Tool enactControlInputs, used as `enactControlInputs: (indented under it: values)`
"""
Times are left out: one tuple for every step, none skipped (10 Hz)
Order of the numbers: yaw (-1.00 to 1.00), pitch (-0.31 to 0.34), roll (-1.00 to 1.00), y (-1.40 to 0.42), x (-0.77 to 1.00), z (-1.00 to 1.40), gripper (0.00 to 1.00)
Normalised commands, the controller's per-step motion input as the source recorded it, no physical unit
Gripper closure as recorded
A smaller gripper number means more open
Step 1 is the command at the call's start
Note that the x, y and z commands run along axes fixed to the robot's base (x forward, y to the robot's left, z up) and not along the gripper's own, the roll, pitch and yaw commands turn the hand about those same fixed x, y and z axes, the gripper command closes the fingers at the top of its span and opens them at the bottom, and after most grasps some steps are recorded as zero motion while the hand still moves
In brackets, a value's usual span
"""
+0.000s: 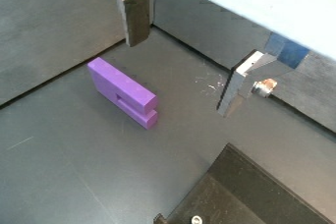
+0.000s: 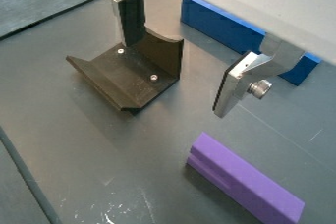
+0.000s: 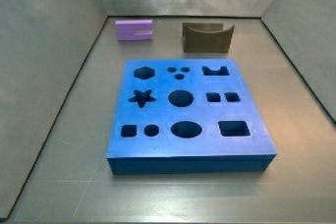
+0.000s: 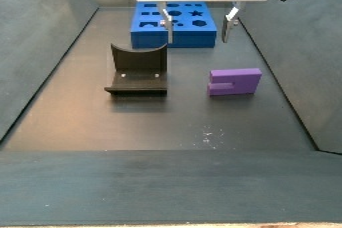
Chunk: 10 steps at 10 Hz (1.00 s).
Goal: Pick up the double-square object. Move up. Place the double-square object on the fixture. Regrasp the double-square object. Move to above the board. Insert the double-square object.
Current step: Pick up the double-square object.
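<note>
Dark grey flooring (image 4: 160, 122) with sloped grey walls encloses the workspace. On it, right of centre in a side view, lies the double-square object (image 4: 235, 81), a small light-purple flat block with a stepped outline, untouched and standing on its long narrow edge. The gripper (image 4: 195, 22) hangs above the floor near the top centre of that view, its two flat silver fingers (image 1: 136, 17) spread apart with nothing between them. Judging from both wrist views, the block sits off to one side of the jaws rather than under them, its long axis running diagonally, so the coming move is a sideways shift and descent. Left of the block stands the dark brown-olive fixture (image 4: 135, 72), well apart; the bright blue board (image 4: 171, 25) with shaped cutouts lies beyond. Nothing blocks the approach.
</note>
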Motion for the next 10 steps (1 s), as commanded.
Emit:
enactControlInputs:
  values:
    - [-0.44, -0.023, 0.00, 0.00, -0.22, 0.00, 0.00]
    - [-0.83, -0.086, 0.00, 0.03, -0.32, -0.04, 0.00]
    - [-0.85, -0.037, 0.00, 0.03, -0.33, -0.08, 0.00]
    - [-0.84, -0.031, 0.00, 0.03, -0.34, -0.11, 0.00]
    - [-0.84, -0.040, 0.00, 0.03, -0.35, -0.12, 0.00]
    - [-0.84, -0.031, 0.00, 0.04, -0.35, -0.14, 0.00]
    - [-0.83, -0.023, 0.00, 0.06, -0.39, -0.29, 0.00]
    - [-0.84, -0.023, 0.00, 0.06, -0.39, -0.30, 0.00]
    - [-0.84, -0.023, 0.00, 0.06, -0.38, -0.32, 0.00]
    - [-0.84, -0.023, 0.00, 0.06, -0.38, -0.38, 0.00]
